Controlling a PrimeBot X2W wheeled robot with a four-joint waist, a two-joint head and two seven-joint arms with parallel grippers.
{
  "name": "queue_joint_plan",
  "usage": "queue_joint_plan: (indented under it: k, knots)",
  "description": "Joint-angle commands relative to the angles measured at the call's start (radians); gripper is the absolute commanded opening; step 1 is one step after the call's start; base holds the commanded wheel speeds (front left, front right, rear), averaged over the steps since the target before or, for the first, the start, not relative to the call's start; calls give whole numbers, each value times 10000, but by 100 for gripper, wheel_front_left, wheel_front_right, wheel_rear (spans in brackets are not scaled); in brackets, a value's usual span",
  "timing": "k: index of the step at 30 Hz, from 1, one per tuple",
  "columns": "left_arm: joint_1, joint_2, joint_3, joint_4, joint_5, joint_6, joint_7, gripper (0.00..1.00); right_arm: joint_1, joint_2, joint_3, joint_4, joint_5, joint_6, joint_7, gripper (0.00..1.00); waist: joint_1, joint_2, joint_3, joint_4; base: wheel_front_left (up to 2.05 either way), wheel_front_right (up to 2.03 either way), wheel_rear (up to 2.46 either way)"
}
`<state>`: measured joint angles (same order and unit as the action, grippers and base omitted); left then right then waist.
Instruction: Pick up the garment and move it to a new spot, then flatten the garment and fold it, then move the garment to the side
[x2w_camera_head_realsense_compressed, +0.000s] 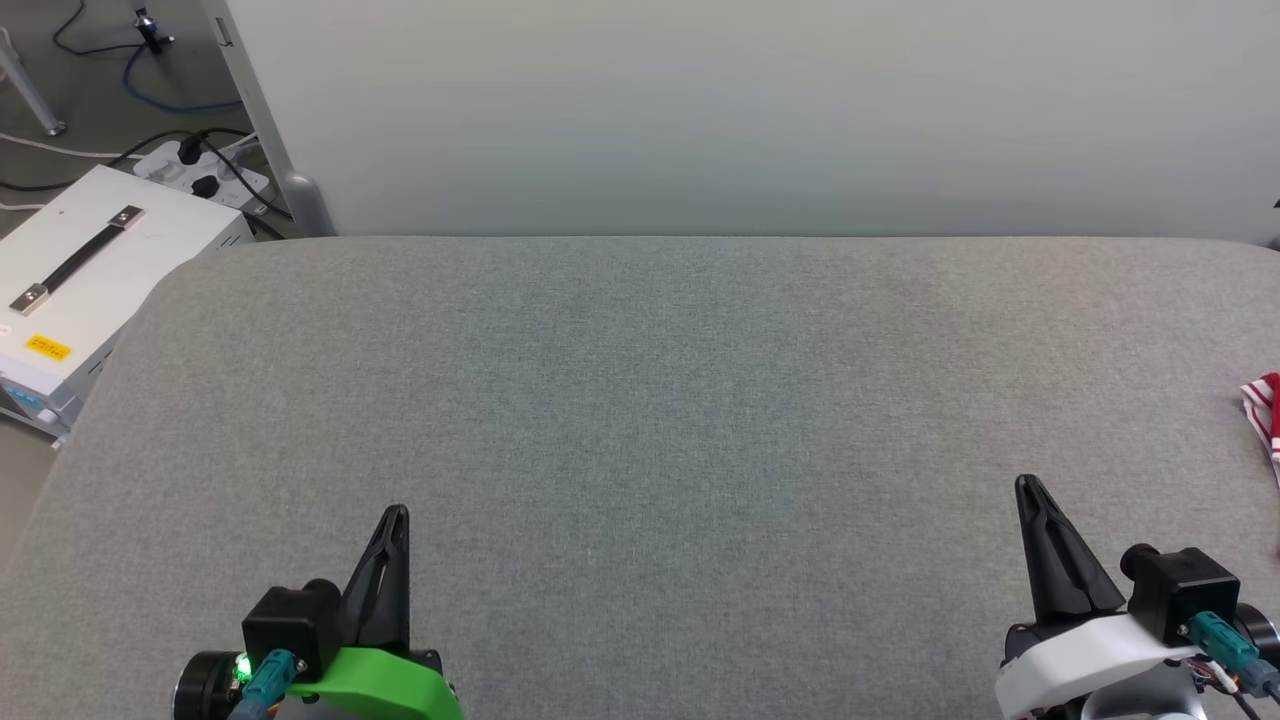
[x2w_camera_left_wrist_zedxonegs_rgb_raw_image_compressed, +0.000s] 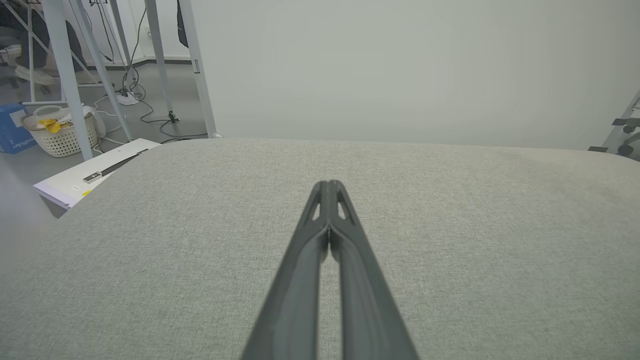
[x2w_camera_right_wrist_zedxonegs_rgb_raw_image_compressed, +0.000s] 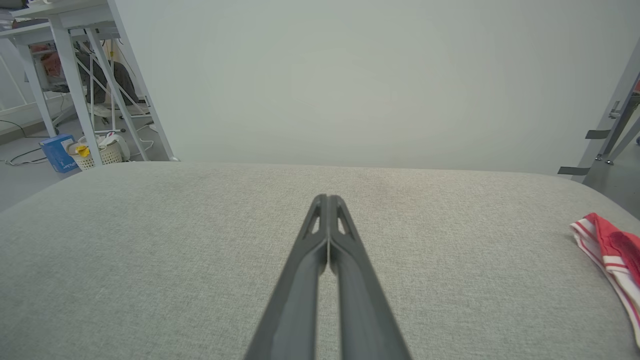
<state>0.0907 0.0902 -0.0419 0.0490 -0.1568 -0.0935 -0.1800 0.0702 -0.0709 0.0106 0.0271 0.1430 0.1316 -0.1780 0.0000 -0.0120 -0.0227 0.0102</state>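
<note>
The garment (x2w_camera_head_realsense_compressed: 1265, 410) lies at the far right edge of the grey padded table (x2w_camera_head_realsense_compressed: 640, 400), just a red and white striped corner showing; the rest is cut off. In the right wrist view the garment (x2w_camera_right_wrist_zedxonegs_rgb_raw_image_compressed: 612, 255) sits to the right of my fingers, apart from them. My left gripper (x2w_camera_head_realsense_compressed: 396, 515) is shut and empty near the table's front left, tips pressed together (x2w_camera_left_wrist_zedxonegs_rgb_raw_image_compressed: 328, 185). Over the front right, my right gripper (x2w_camera_head_realsense_compressed: 1028, 487) is also shut with nothing in it, its tips (x2w_camera_right_wrist_zedxonegs_rgb_raw_image_compressed: 327, 198) meeting above bare cloth.
A pale partition wall (x2w_camera_head_realsense_compressed: 750, 110) stands right behind the table. A white case with a black handle (x2w_camera_head_realsense_compressed: 90, 270) sits off the left corner, with a power strip and cables (x2w_camera_head_realsense_compressed: 205, 170) on the floor. A laundry basket (x2w_camera_left_wrist_zedxonegs_rgb_raw_image_compressed: 57, 132) and table legs stand farther left.
</note>
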Motion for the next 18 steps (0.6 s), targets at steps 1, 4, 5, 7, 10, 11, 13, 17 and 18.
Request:
queue_joint_plan:
  k: [1,4,5,7,10,11,13,17,18]
  knots:
    - [-199,-60,36,-63,125,64,69,0,-181,24,-21,-53,-143,-3,74,0,0,38,4,-2,0,0,0]
    - [-222,-71,49,-77,173,94,127,0,-198,30,-24,-60,-186,-3,131,0,0,41,11,-5,0,0,0]
    - [-232,-76,54,-83,192,105,149,0,-205,33,-25,-63,-203,-3,153,0,0,42,14,-6,0,0,0]
    - [-248,-84,63,-93,225,125,189,0,-217,37,-27,-68,-233,-3,193,0,0,44,20,-9,0,0,0]
    - [-273,-96,77,-108,276,156,251,0,-236,43,-30,-76,-278,-4,254,0,0,47,27,-12,0,0,0]
    - [-281,-99,80,-112,291,165,268,0,-241,45,-31,-78,-292,-4,271,0,0,48,30,-13,0,0,0]
    - [-297,-107,89,-122,325,185,309,0,-253,49,-33,-83,-321,-4,311,0,0,50,35,-15,0,0,0]
    - [-330,-123,107,-142,392,225,389,0,-277,58,-37,-93,-381,-4,390,0,0,53,45,-20,0,0,0]
    - [-339,-127,112,-147,410,237,411,0,-284,60,-38,-96,-398,-4,412,0,0,54,48,-21,0,0,0]
